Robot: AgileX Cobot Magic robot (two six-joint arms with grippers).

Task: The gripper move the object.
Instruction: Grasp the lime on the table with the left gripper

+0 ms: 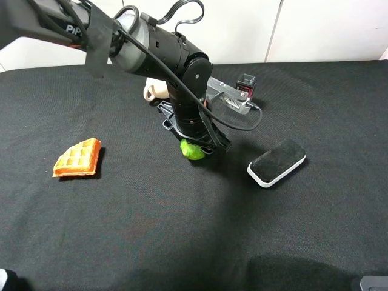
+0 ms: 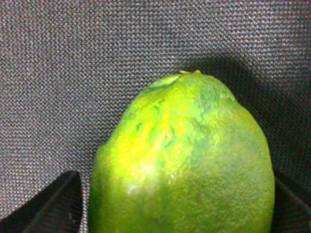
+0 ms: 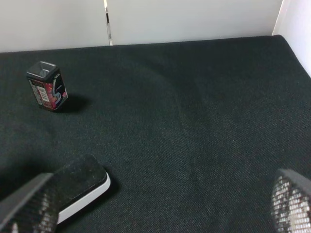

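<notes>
The left tool (image 1: 197, 144) straddles the lime (image 1: 193, 151); whether it clamps it, I cannot tell.

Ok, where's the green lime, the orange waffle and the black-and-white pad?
lime (image 2: 184, 160): left wrist view, middle of its green skin.
waffle (image 1: 77, 158): exterior high view, middle of its gridded top.
pad (image 1: 277, 160): exterior high view, middle of its black top.
</notes>
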